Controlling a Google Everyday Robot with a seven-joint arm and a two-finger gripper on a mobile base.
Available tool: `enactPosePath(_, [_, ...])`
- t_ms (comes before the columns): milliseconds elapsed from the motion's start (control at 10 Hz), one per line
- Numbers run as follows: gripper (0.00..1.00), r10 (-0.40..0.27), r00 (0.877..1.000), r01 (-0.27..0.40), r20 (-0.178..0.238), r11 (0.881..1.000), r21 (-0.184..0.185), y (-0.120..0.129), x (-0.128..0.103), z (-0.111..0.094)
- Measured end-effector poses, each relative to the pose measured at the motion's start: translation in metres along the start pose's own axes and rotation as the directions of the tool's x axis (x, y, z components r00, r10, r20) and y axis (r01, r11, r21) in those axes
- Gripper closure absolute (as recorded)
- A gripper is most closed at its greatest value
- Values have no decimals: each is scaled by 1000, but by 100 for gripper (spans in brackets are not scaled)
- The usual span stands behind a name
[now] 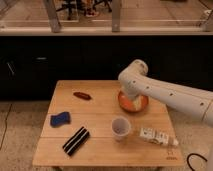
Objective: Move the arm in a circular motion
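The white arm (170,95) comes in from the right edge. It bends at a bulbous joint (134,71) above the table's right half and then drops toward an orange bowl (141,104). The gripper (131,101) at its end hangs low over the bowl's left side, mostly hidden by the wrist. I see nothing held in it.
On the wooden table (100,112) there is a white cup (120,127) in front of the bowl and a small bottle (157,136) lying on its side at the front right. A blue sponge (60,119), a black striped bar (76,140) and a reddish-brown item (82,95) lie on the left. A dark counter front stands behind.
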Motion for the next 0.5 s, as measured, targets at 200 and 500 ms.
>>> enactPosePath(200, [20, -15, 1000, 15, -3, 1000, 0, -1, 0, -1])
enactPosePath(500, [20, -46, 999, 46, -3, 999, 8, -6, -12, -1])
